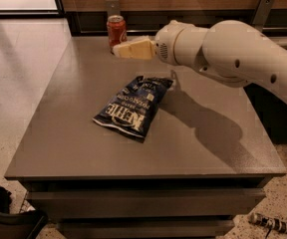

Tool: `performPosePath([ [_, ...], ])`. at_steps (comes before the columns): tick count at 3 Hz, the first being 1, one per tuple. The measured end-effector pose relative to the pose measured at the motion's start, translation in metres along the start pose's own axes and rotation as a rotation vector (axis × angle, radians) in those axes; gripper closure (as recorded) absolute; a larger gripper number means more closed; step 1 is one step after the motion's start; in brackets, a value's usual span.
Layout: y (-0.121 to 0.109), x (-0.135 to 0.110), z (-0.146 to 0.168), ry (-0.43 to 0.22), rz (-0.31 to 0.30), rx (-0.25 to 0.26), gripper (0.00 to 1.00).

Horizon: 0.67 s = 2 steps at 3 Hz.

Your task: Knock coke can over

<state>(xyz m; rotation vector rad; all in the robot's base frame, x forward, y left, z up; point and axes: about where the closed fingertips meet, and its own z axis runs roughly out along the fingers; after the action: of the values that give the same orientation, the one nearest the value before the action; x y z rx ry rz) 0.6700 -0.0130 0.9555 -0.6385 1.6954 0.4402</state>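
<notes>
Coke can (116, 30): upright at the far edge of the grey table (69, 133), left of centre. Gripper (121, 49): cream, above the table, tip in front of the can; contact cannot be told, but it is open. White arm (233, 54): reaches in from the right. Dark blue chip bag (133, 107): flat, mid-table.

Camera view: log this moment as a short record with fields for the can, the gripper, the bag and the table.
coke can: upright at the far edge of the table, not yet knocked over
gripper: in front of the can, reaching in from the right; contact cannot be told
arm: white, stretched over the table's far right part
chip bag: dark blue, lying flat mid-table, apart from the can
table: grey top
</notes>
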Motion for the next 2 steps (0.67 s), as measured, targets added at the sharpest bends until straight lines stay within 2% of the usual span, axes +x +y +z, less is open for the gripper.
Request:
performPosePath([
  [1, 0.003, 0.014, 0.058, -0.017, 0.029, -0.028, 0.00],
  [2, -0.007, 0.025, 0.120, -0.045, 0.057, -0.035, 0.00],
])
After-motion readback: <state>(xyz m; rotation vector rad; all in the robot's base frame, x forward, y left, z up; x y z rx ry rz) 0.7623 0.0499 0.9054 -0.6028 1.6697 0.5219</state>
